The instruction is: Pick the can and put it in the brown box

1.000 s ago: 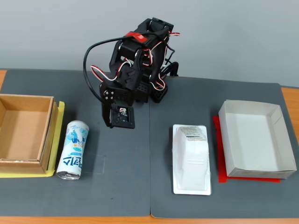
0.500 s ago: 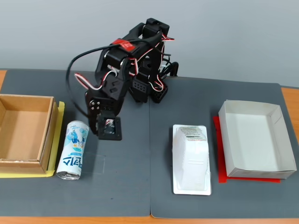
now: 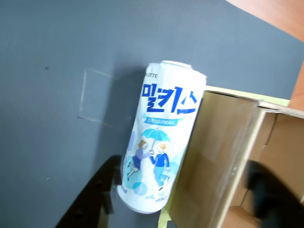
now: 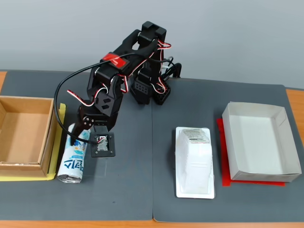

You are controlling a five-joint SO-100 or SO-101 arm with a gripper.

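Observation:
The can lies on its side on the grey mat, right beside the brown box, white with blue lettering. In the wrist view the can fills the middle, its side almost against the brown box's wall. My gripper hangs over the can's far end. It is open: in the wrist view the gripper has one dark finger left of the can and the other over the box. Nothing is held.
A white plastic tray-shaped package lies right of centre, with a white rectangular box on a red sheet to its right. A yellow sheet sticks out from under the brown box. The arm's base stands at the back.
The arm has swung left and lowered, bringing the gripper from behind the mat's middle to over the can's far end. The can and both boxes have not moved.

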